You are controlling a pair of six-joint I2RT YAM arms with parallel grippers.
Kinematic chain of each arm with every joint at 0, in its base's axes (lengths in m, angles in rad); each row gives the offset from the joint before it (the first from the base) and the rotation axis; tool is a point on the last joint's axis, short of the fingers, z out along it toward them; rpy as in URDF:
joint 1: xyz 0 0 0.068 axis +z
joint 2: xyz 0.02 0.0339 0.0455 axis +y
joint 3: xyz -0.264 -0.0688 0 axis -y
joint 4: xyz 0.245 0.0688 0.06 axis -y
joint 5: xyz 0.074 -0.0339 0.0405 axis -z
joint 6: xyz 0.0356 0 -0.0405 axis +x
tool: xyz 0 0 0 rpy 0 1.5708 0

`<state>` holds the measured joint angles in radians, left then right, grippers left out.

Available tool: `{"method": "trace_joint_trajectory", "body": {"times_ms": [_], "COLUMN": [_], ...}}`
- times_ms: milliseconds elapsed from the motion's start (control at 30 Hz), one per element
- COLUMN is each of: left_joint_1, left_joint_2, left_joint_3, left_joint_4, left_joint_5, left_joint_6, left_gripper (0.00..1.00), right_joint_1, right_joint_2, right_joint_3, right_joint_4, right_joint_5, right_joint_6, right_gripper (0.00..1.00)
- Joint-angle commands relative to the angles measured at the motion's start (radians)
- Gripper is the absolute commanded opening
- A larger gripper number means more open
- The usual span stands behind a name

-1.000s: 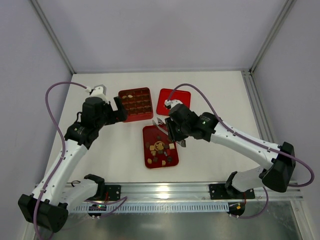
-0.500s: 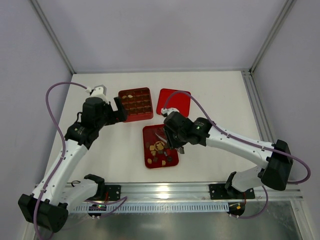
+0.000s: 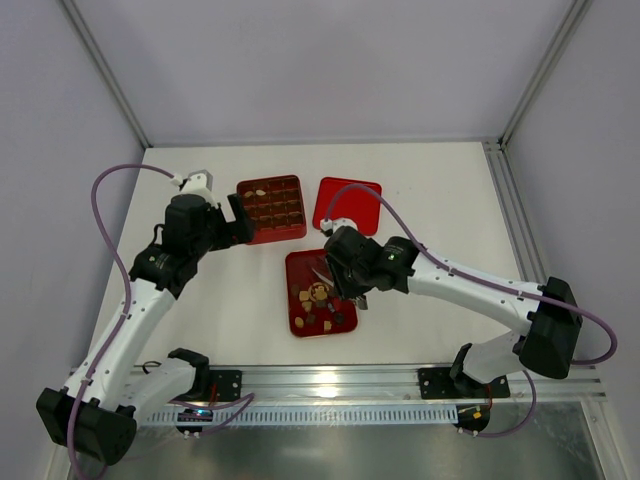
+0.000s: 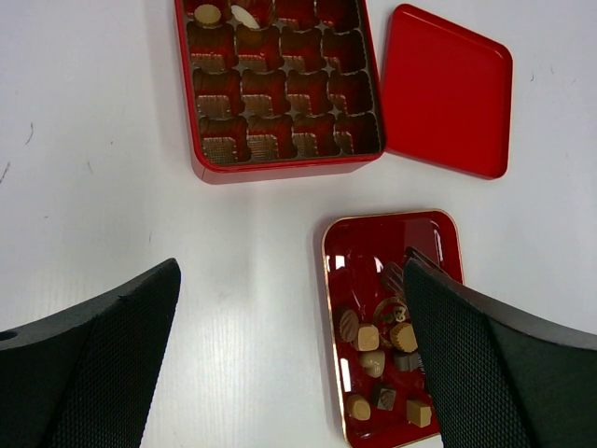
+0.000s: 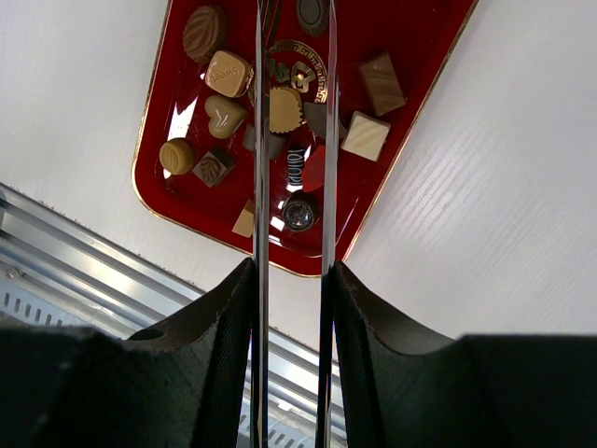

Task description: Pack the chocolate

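Observation:
The chocolate (image 5: 229, 73), several small brown and cream pieces, lies loose in a shallow red tray (image 3: 340, 325), which also shows in the right wrist view (image 5: 438, 37) and the left wrist view (image 4: 424, 233). My right gripper (image 5: 292, 308) is shut on metal tongs (image 5: 260, 140), whose two blades reach over the tray with a gap between them; their tips run off the top of that view. A light brown cup piece (image 5: 284, 110) lies between the blades. My left gripper (image 4: 289, 355) is open and empty, above the table left of the tray. Both grippers show from above: right (image 3: 340, 268), left (image 3: 238, 218).
A red compartmented box (image 3: 272, 208) stands at the back left; two pieces (image 4: 207, 14) sit in its far cells, the other visible cells hold only paper cups. A flat red lid (image 3: 348, 203) lies to its right. The metal rail (image 5: 56, 252) runs along the table's near edge.
My right gripper has moved down and nearer with the tongs, further over the tray. The left arm has not moved.

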<state>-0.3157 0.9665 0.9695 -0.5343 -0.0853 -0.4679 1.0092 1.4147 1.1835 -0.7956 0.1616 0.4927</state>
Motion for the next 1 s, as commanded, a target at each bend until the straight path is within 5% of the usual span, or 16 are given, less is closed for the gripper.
{"method": "trace_joint_trajectory", "body": {"times_ms": [0,967], "left_joint_1": [0.004,0.006], "left_joint_2": [-0.002,0.003], "left_joint_3": [-0.002,-0.002], "left_joint_4": [0.036,0.036], "left_joint_5": [0.004,0.007], "left_joint_6": [-0.006,-0.006], "left_gripper": [1.00,1.00], "right_joint_1": [0.009,0.022], "right_joint_2": [0.000,0.036], "right_joint_3": [-0.002,-0.033], "right_joint_4": [0.002,0.018], "right_joint_5": [0.038,0.016], "right_joint_6": [0.015,0.010], "right_gripper": [0.40,0.39]}}
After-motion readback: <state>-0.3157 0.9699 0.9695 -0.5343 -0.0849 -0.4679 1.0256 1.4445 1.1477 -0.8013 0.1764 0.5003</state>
